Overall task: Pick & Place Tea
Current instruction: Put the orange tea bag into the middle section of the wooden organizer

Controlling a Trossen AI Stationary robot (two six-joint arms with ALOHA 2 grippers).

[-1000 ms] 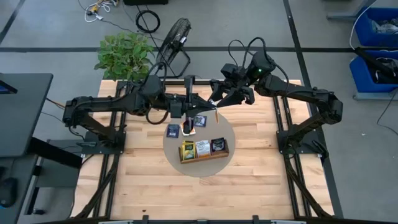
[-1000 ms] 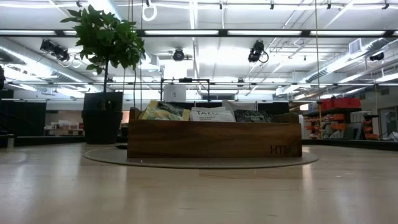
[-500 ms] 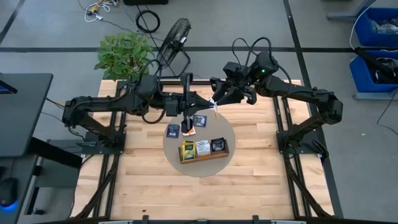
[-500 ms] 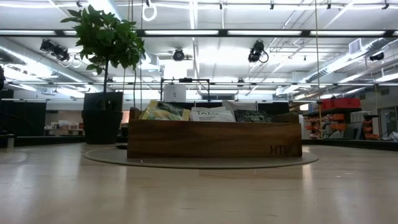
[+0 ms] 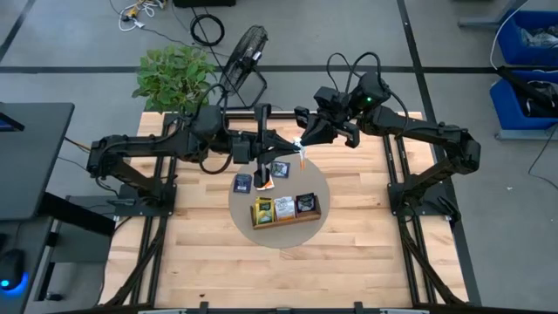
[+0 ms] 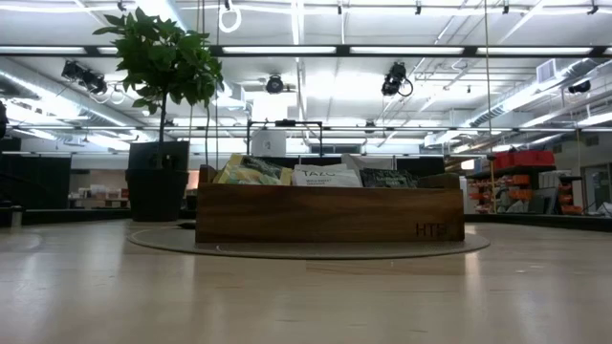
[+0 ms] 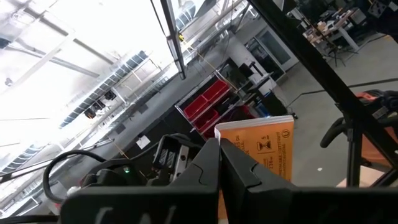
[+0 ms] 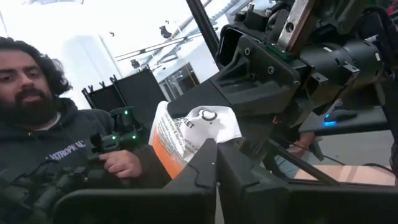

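Since a second ago the right gripper (image 5: 302, 148) has closed on the orange tea packet (image 5: 300, 153); the left arm moved only a little. Both grippers meet above the far side of the round mat (image 5: 324, 187). The fingers (image 8: 202, 163) of the right gripper are narrow, pinching the orange-and-white packet, as the right wrist view shows. The left gripper (image 5: 265, 161) also holds the same packet (image 7: 260, 146) between nearly closed fingers (image 7: 208, 165).

Two dark blue packets (image 5: 241, 183) lie loose on the mat, just behind the wooden tray (image 5: 286, 220). The tray stands near the front of the mat on the surface (image 5: 349, 262) and already has packets in its three compartments.

I judge that the step in hand is handing the packet from the left gripper to the right, with the pick already done. Next, the left gripper must open and the right one carry the packet away, without colliding with the other arm.

A person (image 8: 43, 124) sits in the room beyond.
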